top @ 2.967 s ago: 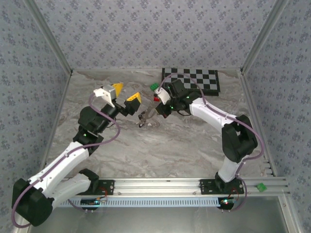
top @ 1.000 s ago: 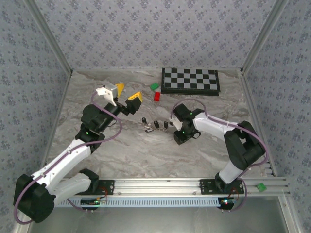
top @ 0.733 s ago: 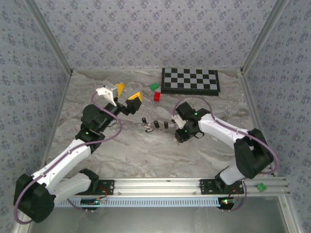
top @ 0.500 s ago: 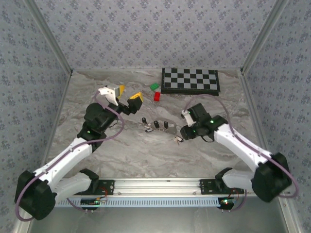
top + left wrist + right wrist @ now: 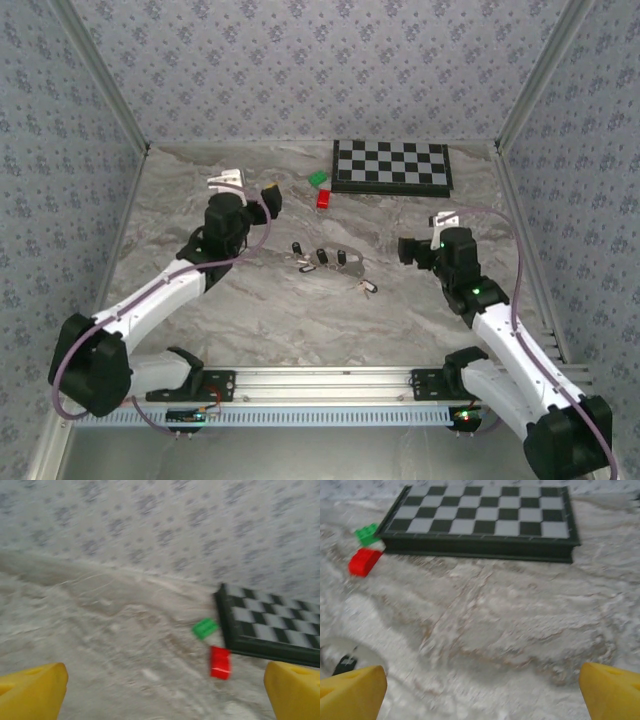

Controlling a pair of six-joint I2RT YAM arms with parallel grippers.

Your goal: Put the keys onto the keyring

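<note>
Right gripper is seen spread wide, yellow pads far apart. Chessboard is parked well ahead; red block and green block are tucked together ahead-left. Small dark blur spotted by the left pad.

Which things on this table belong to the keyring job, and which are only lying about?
For the job: keys; keyring.
Only lying about: chessboard; red block; green block.

A matt, marble-veined finish is seen on the table. The keys are made with black plastic heads and silvery metal blades. Smooth plastic is shown by the red block and green block.
</note>
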